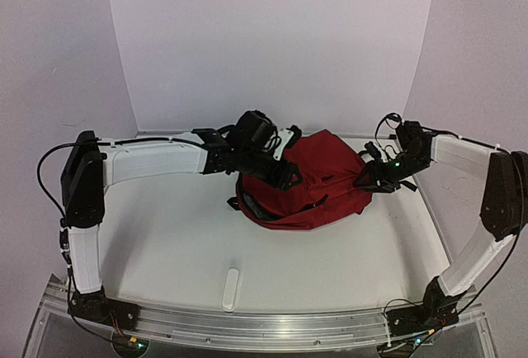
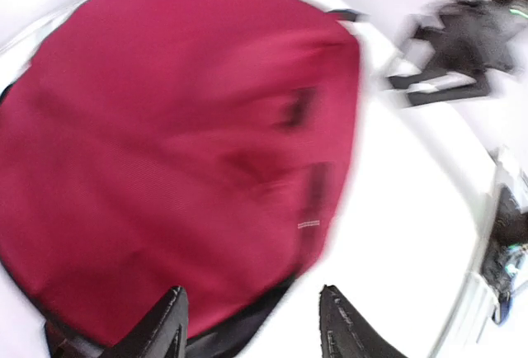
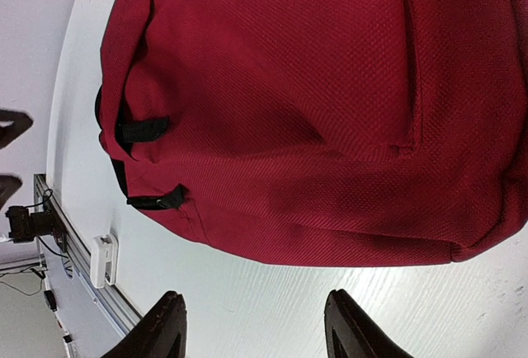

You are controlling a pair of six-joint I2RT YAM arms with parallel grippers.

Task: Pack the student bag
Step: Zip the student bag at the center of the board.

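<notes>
The dark red soft fabric backpack (image 1: 322, 189) lies slumped on the white table (image 1: 165, 234), toward its far side, between the two arms. The left fingers (image 2: 165, 329) hang over the backpack's left part, spread apart and gripping nothing, though that wrist view is blurred. The right fingers (image 3: 165, 325) sit just beside the backpack's right edge, also apart and holding nothing, with white table showing between them.

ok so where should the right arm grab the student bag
Probably the black webbing loop on the student bag's near edge: it stands proud of the smooth, slumped fabric, so it can be pinched. Come from the table's near side with the open right gripper, jaws straddling the loop.
</notes>
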